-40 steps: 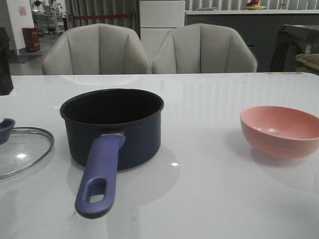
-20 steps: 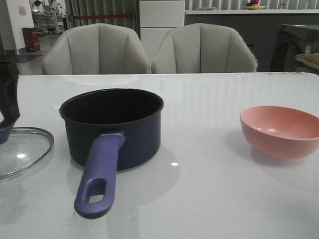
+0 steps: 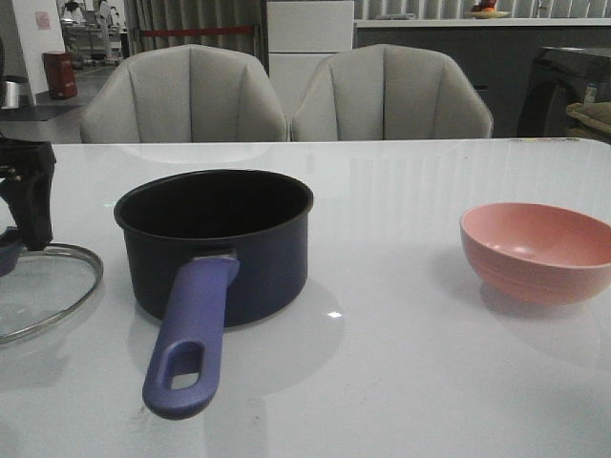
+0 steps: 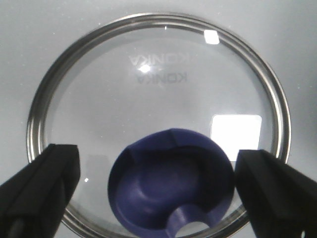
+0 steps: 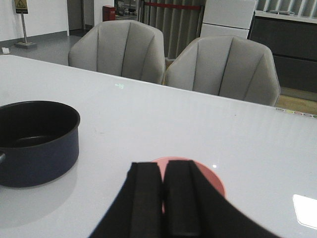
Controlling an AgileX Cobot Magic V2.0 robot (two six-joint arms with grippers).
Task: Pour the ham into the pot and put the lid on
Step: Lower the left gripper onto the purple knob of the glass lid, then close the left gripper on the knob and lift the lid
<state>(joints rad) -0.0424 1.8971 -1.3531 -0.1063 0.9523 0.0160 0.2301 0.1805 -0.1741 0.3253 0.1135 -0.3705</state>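
Note:
The dark navy pot stands left of the table's middle, its purple-blue handle pointing toward me. It also shows in the right wrist view. The glass lid lies flat at the left edge. My left gripper hangs over it. In the left wrist view the gripper is open, its fingers on either side of the lid's knob and clear of it. My right gripper is shut and empty, in front of the pink bowl. No ham shows in any view.
The pink bowl stands at the right of the table. Two grey chairs stand behind the far edge. The lid's metal rim rests on the white tabletop.
My left gripper has come in from the left edge and moved down over the lid's knob. The pot, bowl and lid have not moved.

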